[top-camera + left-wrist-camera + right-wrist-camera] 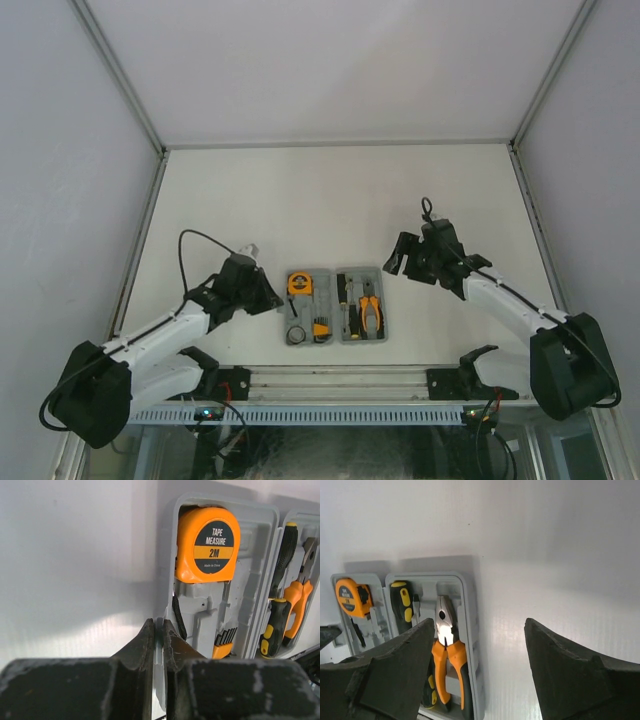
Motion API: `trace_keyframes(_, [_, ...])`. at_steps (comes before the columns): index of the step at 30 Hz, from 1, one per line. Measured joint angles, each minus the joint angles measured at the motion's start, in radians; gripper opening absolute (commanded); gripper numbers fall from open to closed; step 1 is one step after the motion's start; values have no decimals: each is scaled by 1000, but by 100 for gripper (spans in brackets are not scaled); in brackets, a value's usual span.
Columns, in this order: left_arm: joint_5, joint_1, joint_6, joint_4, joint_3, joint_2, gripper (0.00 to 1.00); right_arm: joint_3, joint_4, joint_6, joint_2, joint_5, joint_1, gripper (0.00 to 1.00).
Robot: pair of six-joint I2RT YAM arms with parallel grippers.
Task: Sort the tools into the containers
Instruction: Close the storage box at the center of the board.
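Observation:
The open grey tool case (pixel 335 275) lies mid-table. Its left half holds the orange tape measure (pixel 207 545), the orange hex-key set (pixel 222 647) and a small black ring (pixel 296 335). Its right half holds two black-and-yellow screwdrivers (pixel 282 555) and the orange-handled pliers (pixel 450 655). My left gripper (pixel 159 625) sits at the case's left side, its fingers pinched on the thin grey rim (pixel 170 540). To the right of the case and above the table, my right gripper (pixel 479 625) stands open with nothing held between its fingers.
White enclosure walls with metal frame posts (pixel 140 110) bound the table on three sides. A metal rail (pixel 330 378) runs along the near edge between the arm bases. A black cable (pixel 200 238) loops above the left arm.

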Motion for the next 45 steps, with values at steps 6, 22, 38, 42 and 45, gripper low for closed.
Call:
trace_keyframes(6, [14,95,33,-8,6,4,1,-12,17,0,-2,-102,-51,65])
trace_keyframes(22, [41,151,92,-6,31,40,2,-53,80,15,130,-209,-39,10])
trace_keyframes(38, [56,151,161,-11,44,52,0,-81,167,23,176,-216,11,0])
trace_keyframes(42, [58,151,166,-10,44,52,0,-81,180,35,216,-224,38,0])
trace_keyframes(45, [60,151,167,-10,44,52,0,-81,200,50,235,-242,52,0])
